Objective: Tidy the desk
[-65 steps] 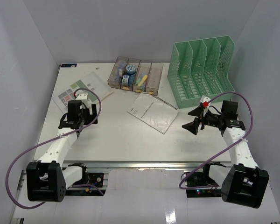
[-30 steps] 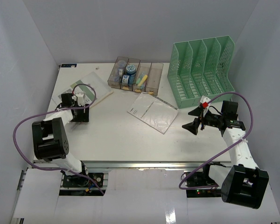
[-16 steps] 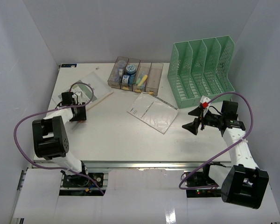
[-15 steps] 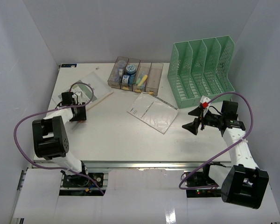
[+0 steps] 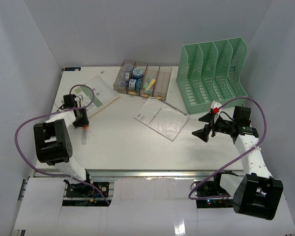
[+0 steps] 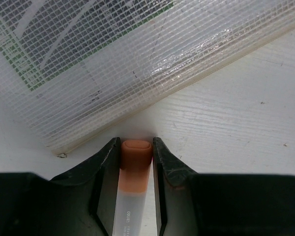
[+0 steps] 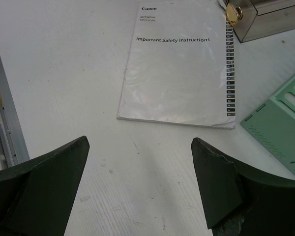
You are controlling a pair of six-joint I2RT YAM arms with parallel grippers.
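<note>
Fingers [image 6: 107,160] of the left gripper [image 6: 136,143] were clamped against both sides of a pen [image 6: 135,169], pinching it at its orange cap. The cap sat just beside the corner of a mesh-patterned plastic sleeve [image 6: 113,64] that filled the upper left of the wrist view. Whether the pen was lifted or lay on the desk [image 5: 123,147] could not be told from so close. The right gripper [image 7: 138,147] hung with its jaws spread wide and nothing between them, over bare surface just below a booklet [image 7: 177,73].

The pen looked light, stiff and smooth, and round enough to roll or twist in a pinch at the cap. A hold further down the barrel would likely be steadier. The sleeve seemed thin, floppy and slick, best taken by an edge. The booklet, lying flat, would offer little to get under.

The desk filled the middle of the overhead view, a hard, flat white top with a metal rail [image 5: 152,173] along its lower edge. A row of clear bins [image 5: 142,78] sat at upper centre and a green rack [image 5: 214,73] at upper right. Plain grey walls [image 5: 137,29] closed it in on three sides.
</note>
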